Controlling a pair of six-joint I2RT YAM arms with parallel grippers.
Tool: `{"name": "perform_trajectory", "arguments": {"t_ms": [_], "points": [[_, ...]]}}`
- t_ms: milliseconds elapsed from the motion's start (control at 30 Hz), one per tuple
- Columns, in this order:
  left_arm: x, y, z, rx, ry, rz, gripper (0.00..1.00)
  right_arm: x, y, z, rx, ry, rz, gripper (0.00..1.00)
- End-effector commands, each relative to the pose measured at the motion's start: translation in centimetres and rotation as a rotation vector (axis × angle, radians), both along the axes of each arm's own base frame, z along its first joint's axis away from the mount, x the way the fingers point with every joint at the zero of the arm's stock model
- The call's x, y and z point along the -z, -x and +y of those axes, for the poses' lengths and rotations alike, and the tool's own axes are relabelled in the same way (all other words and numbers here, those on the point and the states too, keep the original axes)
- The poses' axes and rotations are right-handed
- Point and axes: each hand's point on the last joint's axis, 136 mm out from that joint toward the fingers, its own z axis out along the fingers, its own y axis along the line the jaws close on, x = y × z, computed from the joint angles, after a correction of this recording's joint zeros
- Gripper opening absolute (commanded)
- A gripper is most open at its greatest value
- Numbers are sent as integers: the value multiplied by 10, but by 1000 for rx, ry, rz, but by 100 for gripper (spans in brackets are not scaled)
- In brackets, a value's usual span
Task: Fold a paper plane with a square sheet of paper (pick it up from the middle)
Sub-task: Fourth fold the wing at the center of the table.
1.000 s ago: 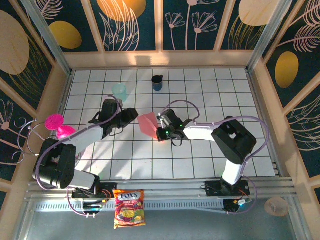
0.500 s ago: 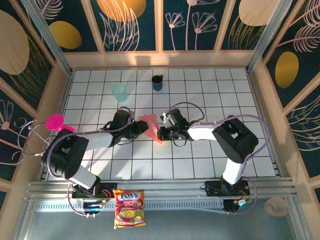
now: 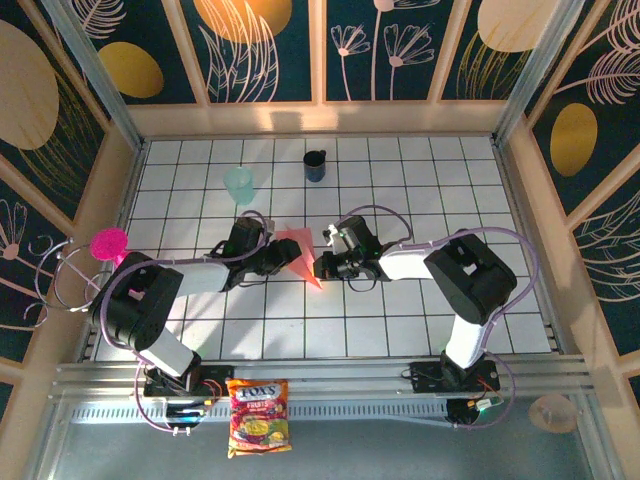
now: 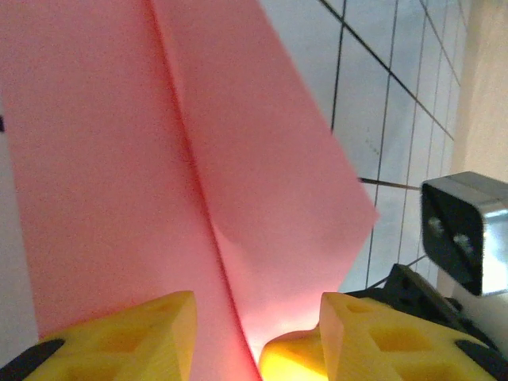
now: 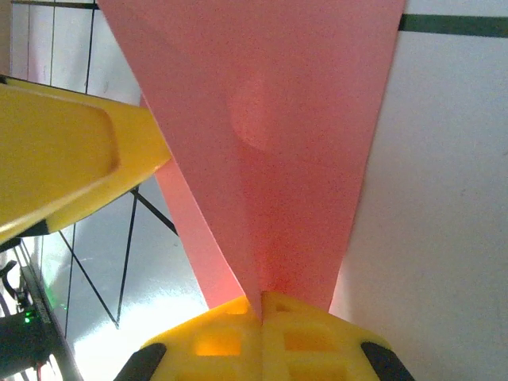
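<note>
The square sheet of paper is folded into a salmon-pink pointed dart, the paper plane [image 3: 297, 252], lying mid-table with its tip toward the near side. My right gripper [image 3: 319, 268] is shut on the dart's narrow end [image 5: 270, 159], with the crease pinched where its fingertips [image 5: 262, 300] meet. My left gripper [image 3: 281, 257] is against the paper's left side. Its yellow fingers [image 4: 127, 337] stand apart, open, astride the centre crease [image 4: 198, 198]. One left finger [image 5: 63, 159] shows in the right wrist view.
A teal cup [image 3: 239, 184] and a dark cup [image 3: 315, 165] stand toward the back of the tiled table [image 3: 420, 190]. A magenta goblet [image 3: 110, 243] sits at the left wall. A snack packet [image 3: 258, 415] lies on the front rail.
My left gripper has moved right and nearer, up to the paper. The paper now looks narrower and lower between the two grippers. The right gripper stays shut on it.
</note>
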Motion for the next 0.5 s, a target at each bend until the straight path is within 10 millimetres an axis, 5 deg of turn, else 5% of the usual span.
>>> {"name": "perform_trajectory", "arguments": {"t_ms": [0, 467], "points": [[-2, -3, -5, 23, -10, -16, 46, 8, 2, -2, 1, -7, 31, 3], [25, -2, -5, 44, -97, 61, 48, 16, 4, -3, 4, -1, 57, 3]]}}
